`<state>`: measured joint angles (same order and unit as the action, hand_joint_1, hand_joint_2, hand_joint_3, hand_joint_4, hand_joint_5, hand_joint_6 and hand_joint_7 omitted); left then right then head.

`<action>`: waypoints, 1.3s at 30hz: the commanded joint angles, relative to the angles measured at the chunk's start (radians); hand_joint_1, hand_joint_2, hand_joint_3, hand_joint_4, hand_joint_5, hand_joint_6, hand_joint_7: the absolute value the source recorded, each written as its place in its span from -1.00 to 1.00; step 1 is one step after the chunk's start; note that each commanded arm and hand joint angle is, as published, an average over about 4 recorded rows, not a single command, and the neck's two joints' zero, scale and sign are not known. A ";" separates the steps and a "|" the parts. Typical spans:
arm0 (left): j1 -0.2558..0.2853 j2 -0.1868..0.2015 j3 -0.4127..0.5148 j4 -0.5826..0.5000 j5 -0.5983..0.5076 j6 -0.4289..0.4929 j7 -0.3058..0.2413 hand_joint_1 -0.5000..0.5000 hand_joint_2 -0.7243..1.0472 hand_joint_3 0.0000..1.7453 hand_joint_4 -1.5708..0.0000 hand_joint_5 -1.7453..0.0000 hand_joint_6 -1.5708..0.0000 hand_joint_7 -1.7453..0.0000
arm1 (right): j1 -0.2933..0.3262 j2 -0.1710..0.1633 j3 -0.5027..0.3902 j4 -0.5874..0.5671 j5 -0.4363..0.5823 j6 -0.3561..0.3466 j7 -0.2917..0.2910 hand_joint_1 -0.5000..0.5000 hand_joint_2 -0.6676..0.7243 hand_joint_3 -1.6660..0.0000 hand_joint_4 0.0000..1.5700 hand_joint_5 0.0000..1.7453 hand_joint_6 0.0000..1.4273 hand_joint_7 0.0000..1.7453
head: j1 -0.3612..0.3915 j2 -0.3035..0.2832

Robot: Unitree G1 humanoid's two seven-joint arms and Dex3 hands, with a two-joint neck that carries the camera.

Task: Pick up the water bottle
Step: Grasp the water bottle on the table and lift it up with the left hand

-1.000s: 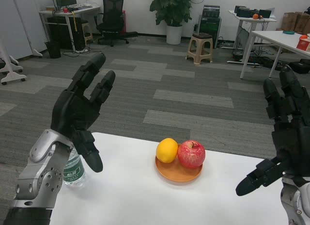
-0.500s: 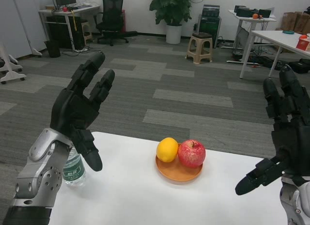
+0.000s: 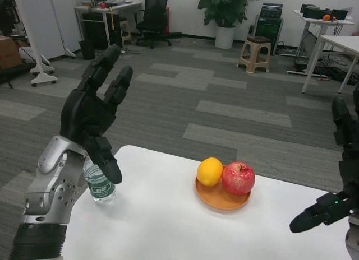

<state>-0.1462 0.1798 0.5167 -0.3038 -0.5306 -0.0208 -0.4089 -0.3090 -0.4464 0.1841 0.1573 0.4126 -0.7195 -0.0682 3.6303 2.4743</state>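
The water bottle (image 3: 100,185) is clear plastic with a green label and stands upright near the table's left edge. My left hand (image 3: 95,120) hovers raised just above and in front of it, fingers spread, holding nothing; its thumb and wrist hide the bottle's top. My right hand (image 3: 336,170) is raised at the far right edge, fingers apart and empty, partly cut off by the frame.
An orange wooden plate (image 3: 216,198) near the table's middle carries a yellow-orange fruit (image 3: 209,171) and a red apple (image 3: 238,178). The white table (image 3: 168,226) ends just left of the bottle. Beyond it are grey carpet, desks, a stool and a plant.
The whole picture has shifted right, so the camera turned left. Both hands hold their raised, spread poses; the bottle, plate and fruit stay put.
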 commanded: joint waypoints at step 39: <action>0.336 0.092 0.428 -0.028 -0.233 0.044 0.026 -1.00 -0.70 -0.90 1.00 1.00 1.00 0.68 | -0.087 -0.008 0.024 0.130 0.005 -0.003 -0.004 -0.58 0.73 1.00 -1.00 -1.00 -1.00 -1.00 | 0.064 -0.024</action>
<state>0.2032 0.2905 0.9420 -0.3569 -0.7814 0.0320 -0.3737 -0.3827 -0.4507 0.2117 0.2808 0.4143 -0.7190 -0.0690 3.6909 2.4500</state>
